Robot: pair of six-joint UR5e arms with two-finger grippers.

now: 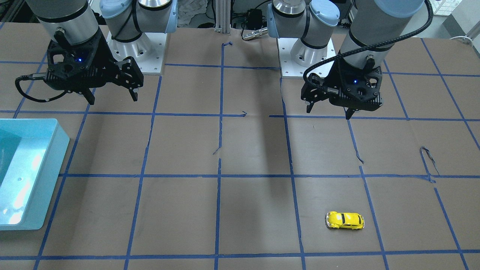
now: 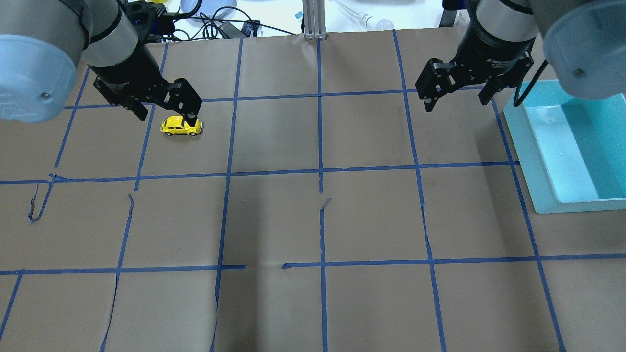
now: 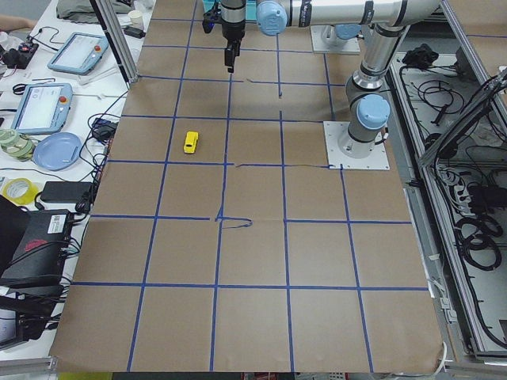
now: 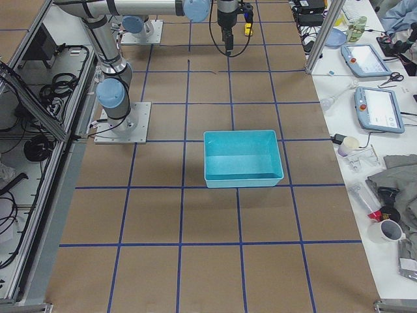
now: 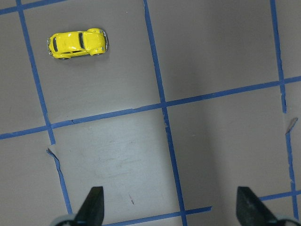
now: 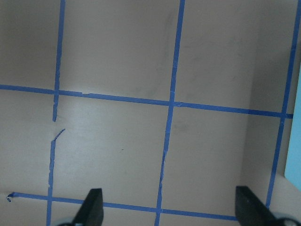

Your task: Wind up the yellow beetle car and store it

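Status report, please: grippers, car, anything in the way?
Left gripper open, empty. Right gripper open, empty. Yellow beetle car on its wheels, untouched. Nothing seen blocking it.

We find the toy car point(image 1: 345, 220) on the table point(image 1: 247, 187) at the robot's left, well ahead of the left gripper point(image 1: 328, 113); the bin point(image 1: 45, 183) sits on the table at the robot's right, near the right gripper point(image 1: 112, 100).

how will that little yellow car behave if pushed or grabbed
The yellow beetle car sits upright on its wheels, so a nudge along its length will probably roll it away. Its glossy, rounded body looks slippery; gripping across the flatter sides seems safer.
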